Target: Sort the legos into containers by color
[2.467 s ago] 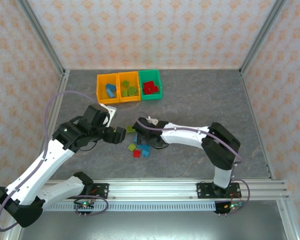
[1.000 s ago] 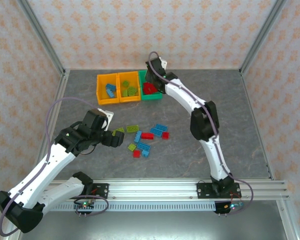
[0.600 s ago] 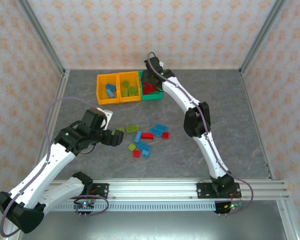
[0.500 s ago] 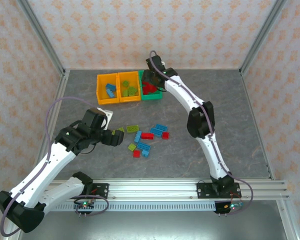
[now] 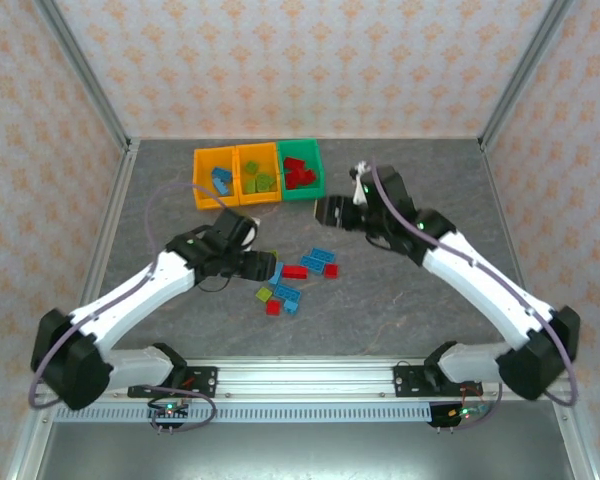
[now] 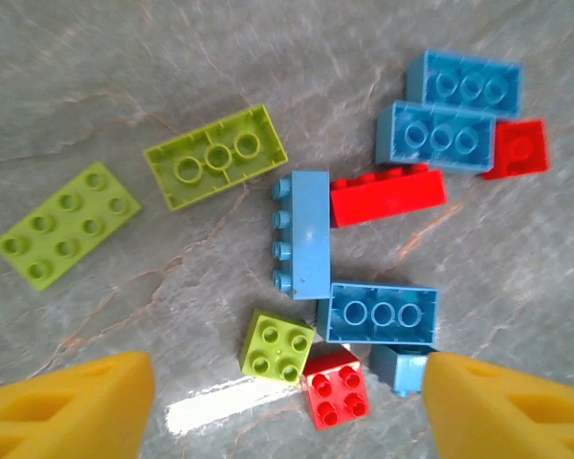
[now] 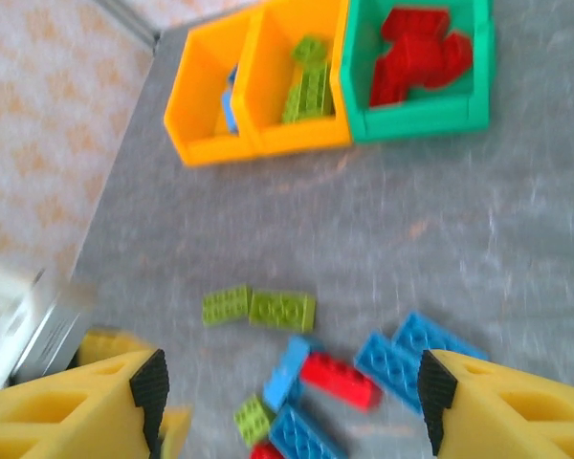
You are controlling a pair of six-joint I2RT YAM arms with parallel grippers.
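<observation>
Legos (image 6: 301, 234) are gripped by neither arm: the left gripper (image 6: 287, 406), spread wide and empty, is poised over them, where the small lime brick (image 6: 278, 346) is best straddled clear of the adjoining red square (image 6: 336, 384), while the right gripper (image 7: 292, 411) is held open nearer the bins (image 7: 301, 137).

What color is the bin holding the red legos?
Green. The bin shows best in the right wrist view.

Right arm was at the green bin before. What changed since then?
It pulled back from the green bin toward the middle, right gripper open and empty. The left gripper slid over the loose bricks, open. The bins and bricks stayed put.
</observation>
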